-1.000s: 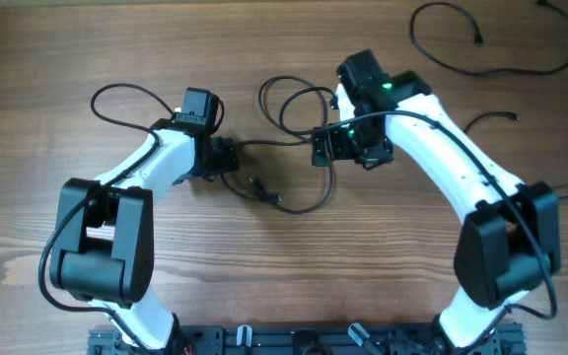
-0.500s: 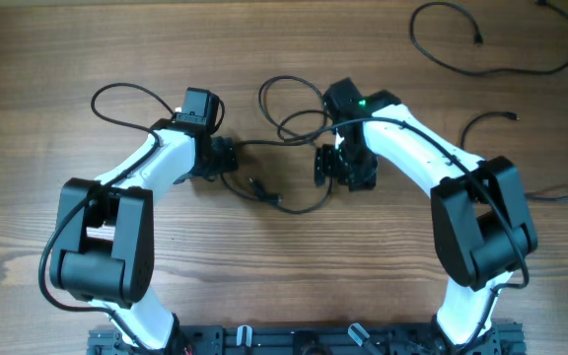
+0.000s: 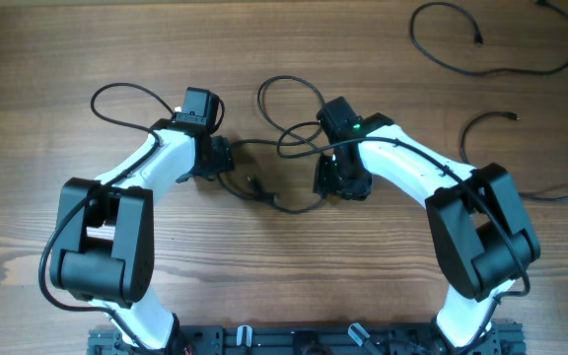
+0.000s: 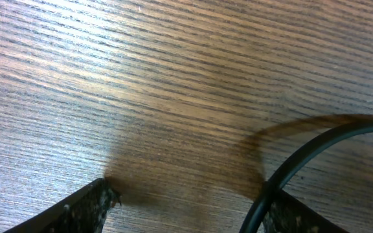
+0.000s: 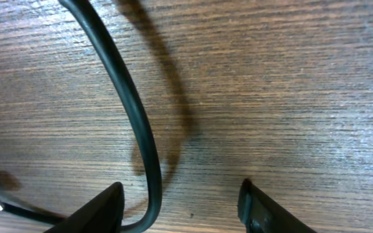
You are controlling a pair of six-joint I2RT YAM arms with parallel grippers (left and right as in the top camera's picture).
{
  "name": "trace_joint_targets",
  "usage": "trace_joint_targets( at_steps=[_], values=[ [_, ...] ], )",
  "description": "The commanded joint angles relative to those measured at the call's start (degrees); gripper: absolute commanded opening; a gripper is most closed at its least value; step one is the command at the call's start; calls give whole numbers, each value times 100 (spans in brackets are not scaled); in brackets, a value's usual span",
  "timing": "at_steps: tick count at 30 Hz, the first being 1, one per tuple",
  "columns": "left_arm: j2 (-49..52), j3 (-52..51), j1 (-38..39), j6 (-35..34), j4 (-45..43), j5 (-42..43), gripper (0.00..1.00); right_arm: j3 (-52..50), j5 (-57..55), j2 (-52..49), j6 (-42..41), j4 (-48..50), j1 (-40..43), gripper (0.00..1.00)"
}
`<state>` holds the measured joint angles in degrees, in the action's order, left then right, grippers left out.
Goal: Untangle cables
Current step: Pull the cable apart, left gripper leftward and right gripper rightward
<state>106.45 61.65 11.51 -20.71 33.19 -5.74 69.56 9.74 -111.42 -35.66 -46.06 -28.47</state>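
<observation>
**Both jaws open at the tangle: a bad pinch or a blind pull could tighten it**

The cables (image 3: pixel 282 148) lie in one loose tangle at the middle of the table (image 3: pixel 264 286). Open loops sit on the tangle's far side, and a low bight with a small plug (image 3: pixel 254 183) sits on its near side. The left gripper (image 4: pixel 190 210) is at the tangle's left edge and the right gripper (image 5: pixel 180 200) at its right edge, both low over the wood. Each is unclenched, with its fingers apart and nothing grasped.

In the left wrist view a strand (image 4: pixel 316 145) arcs in and drops along the inner face of one finger (image 4: pixel 303 217). In the right wrist view another strand (image 5: pixel 131 110) passes between the fingers, close to one of them (image 5: pixel 92 210).

As I judge it, these things could go wrong:

- Each strand sits off-centre, hard by a single finger. A closing jaw may roll it out or catch it only at the tip, and it would then slip at the first pull.
- The views do not show whether the two strands belong to one cable. If they do, pulling them apart could cinch the loops on the far side into a real knot.
- The plug on the near side could hook a loop as it is dragged through.
- More cords (image 3: pixel 481 61) lie well to the right of the tangle. A wide sweep of the right arm could pull a freed strand back among them
</observation>
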Motion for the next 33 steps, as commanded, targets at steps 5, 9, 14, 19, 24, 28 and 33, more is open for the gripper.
trace_joint_targets(
  at_steps=[5,9,14,19,24,28,33],
  values=[
    [254,-175,-28,-55,17,39,68,-251,-693,-345,-188,111,-227,52],
    [254,-175,-28,-55,-26,313,65,-251,-743,-345,-190,129,-229,48],
    [254,-175,-26,-55,-83,382,53,-251,-741,-345,-188,103,-229,32],
    [254,-175,-28,-55,-83,378,18,-251,-741,-345,-188,31,-227,15],
    [254,-175,-28,-52,-87,306,4,-251,-970,-345,-186,-372,-227,4],
    [254,-175,-28,-63,-105,28,4,-254,-1541,-345,-192,-787,-225,4],
    [254,-175,-149,-612,-37,-310,4,-254,-1749,-345,-542,-988,-120,4]
  ],
)
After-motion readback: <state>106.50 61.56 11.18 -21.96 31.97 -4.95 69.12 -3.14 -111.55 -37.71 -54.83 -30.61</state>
